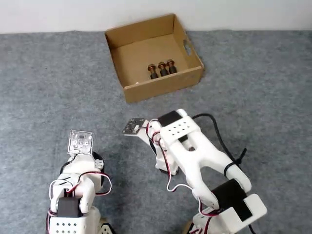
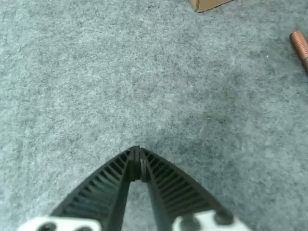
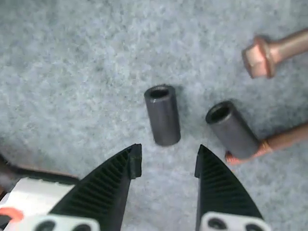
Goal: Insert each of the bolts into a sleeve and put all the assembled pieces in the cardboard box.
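Observation:
The cardboard box [image 1: 163, 85] stands at the back of the grey carpet, and three assembled pieces [image 1: 163, 69] lie side by side inside it. My right gripper [image 3: 167, 155] is open just above the carpet. One dark sleeve [image 3: 162, 115] lies right in front of its gap. A second sleeve [image 3: 233, 129] lies beside it, resting against a copper bolt [image 3: 284, 139] that it partly hides. Another copper bolt [image 3: 274, 52] lies farther off. My left gripper [image 2: 137, 154] is shut on nothing over bare carpet, with a copper bolt [image 2: 301, 45] off to its side.
The right arm [image 1: 195, 151] stretches over the middle of the carpet and covers the loose parts in the high view. The left arm [image 1: 78, 190] sits near the front edge. A corner of the box [image 2: 207, 4] shows in the left wrist view.

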